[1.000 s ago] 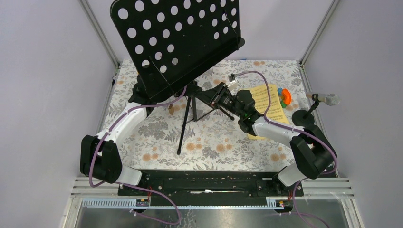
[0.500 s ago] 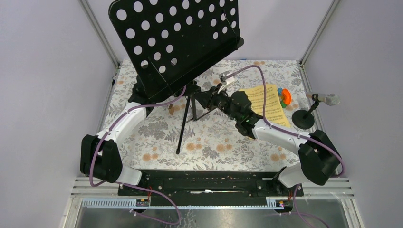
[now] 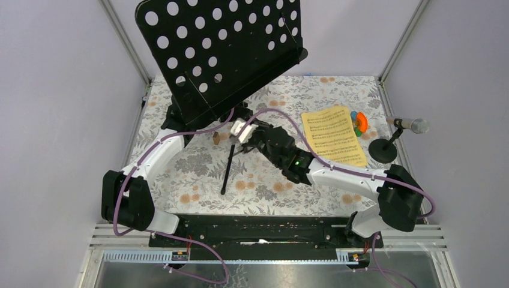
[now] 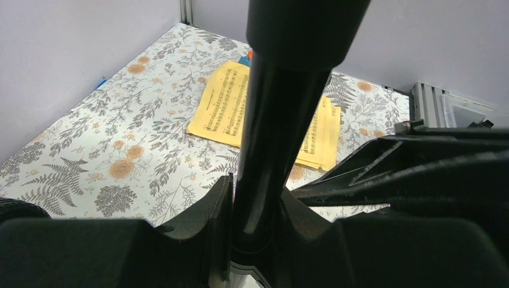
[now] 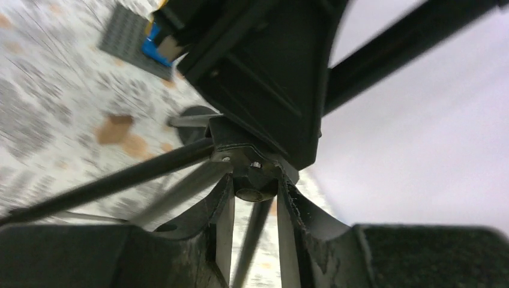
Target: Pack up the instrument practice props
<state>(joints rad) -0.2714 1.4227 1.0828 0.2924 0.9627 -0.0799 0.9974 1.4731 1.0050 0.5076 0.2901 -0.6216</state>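
Left gripper clamps the rack pole, jaws narrow. Right gripper pinches its leg hub, fingers tight either side. Rack upright at table's back left. Yellow pages lie flat to the right, apart; silver mic beyond them.

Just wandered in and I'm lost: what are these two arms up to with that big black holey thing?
Both arms are working on the black music stand. The left hand is clamped around its pole, and the right hand looks closed on the joint where the tripod legs meet. The yellow sheet music and a silver microphone sit on the table, not yet packed.
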